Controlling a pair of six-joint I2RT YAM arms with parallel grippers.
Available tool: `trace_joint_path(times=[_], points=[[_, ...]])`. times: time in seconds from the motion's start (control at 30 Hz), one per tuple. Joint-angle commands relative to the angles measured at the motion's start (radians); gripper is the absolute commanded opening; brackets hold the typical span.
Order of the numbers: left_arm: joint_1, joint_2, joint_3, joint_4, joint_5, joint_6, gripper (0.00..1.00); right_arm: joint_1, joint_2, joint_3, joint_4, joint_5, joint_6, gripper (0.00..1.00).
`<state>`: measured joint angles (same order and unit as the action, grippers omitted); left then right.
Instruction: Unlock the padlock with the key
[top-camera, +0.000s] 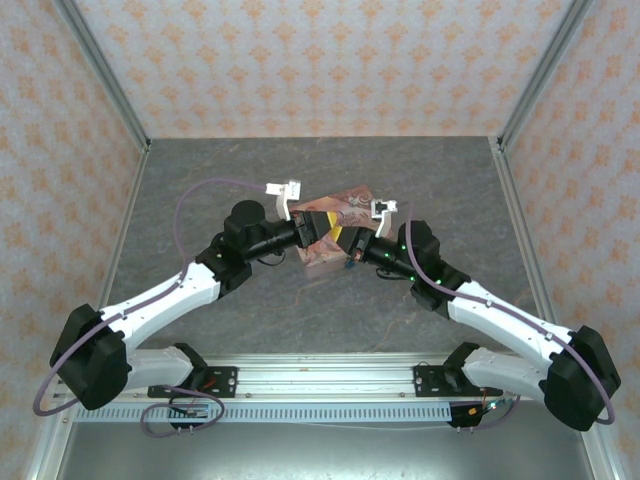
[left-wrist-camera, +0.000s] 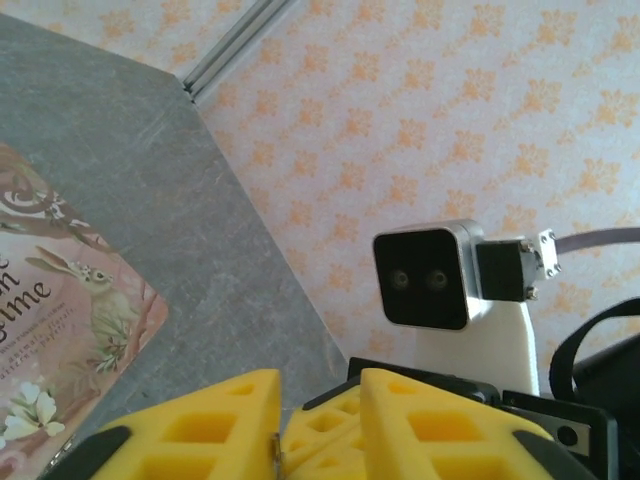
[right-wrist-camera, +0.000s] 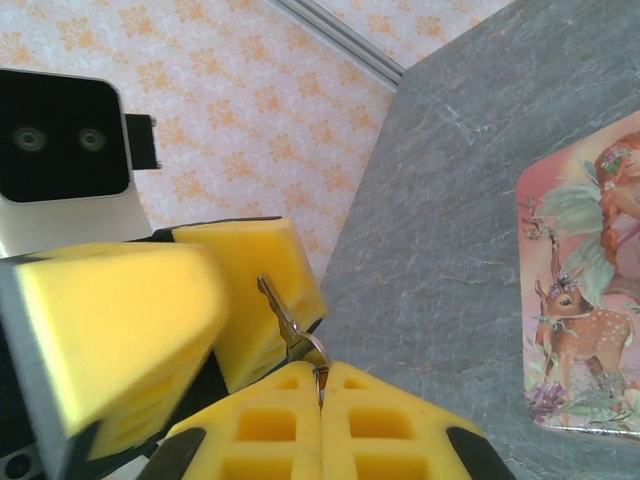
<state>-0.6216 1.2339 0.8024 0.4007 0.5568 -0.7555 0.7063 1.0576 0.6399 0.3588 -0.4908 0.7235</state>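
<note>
Where the two arms meet over the pink illustrated box (top-camera: 335, 225), the right gripper (right-wrist-camera: 322, 385) has its yellow pads pressed together on a key ring, the key (right-wrist-camera: 280, 315) standing up from it. Left gripper (left-wrist-camera: 320, 400): pads nearly together around the key's tip. Padlock: a small blue item (top-camera: 351, 264) hangs below the right gripper, beside the box.

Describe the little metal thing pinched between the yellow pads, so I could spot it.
Start at the pink illustrated box mid-table, where both arms meet. Above it, the right gripper pinches a small silver key, the only metal piece among the yellow foam pads.
</note>
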Motion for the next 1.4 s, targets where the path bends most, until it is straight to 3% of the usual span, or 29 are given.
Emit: trace_joint_path(times=[0.0, 0.13, 0.3, 0.4, 0.6, 0.93, 1.37], points=[[-0.007, -0.014, 0.035, -0.008, -0.003, 0.028, 0.16, 0.007, 0.002, 0.025, 0.048, -0.005, 0.013, 0.0], [-0.009, -0.016, 0.039, -0.024, -0.008, 0.041, 0.0, 0.007, -0.016, 0.018, 0.027, -0.001, 0.007, 0.03], [-0.01, -0.038, 0.045, -0.056, -0.021, 0.067, 0.0, 0.001, -0.088, -0.001, -0.03, 0.012, -0.042, 0.27], [-0.009, -0.055, 0.059, -0.083, -0.016, 0.091, 0.0, -0.034, -0.134, -0.035, 0.009, -0.041, -0.037, 0.38], [-0.009, -0.063, 0.08, -0.079, 0.023, 0.092, 0.0, -0.092, -0.142, -0.069, 0.135, -0.173, -0.022, 0.5], [-0.009, -0.063, 0.08, -0.061, 0.034, 0.081, 0.0, -0.092, -0.051, -0.043, 0.222, -0.237, 0.01, 0.47], [-0.011, -0.057, 0.084, -0.073, 0.031, 0.09, 0.0, -0.091, -0.002, -0.009, 0.234, -0.224, 0.022, 0.29]])
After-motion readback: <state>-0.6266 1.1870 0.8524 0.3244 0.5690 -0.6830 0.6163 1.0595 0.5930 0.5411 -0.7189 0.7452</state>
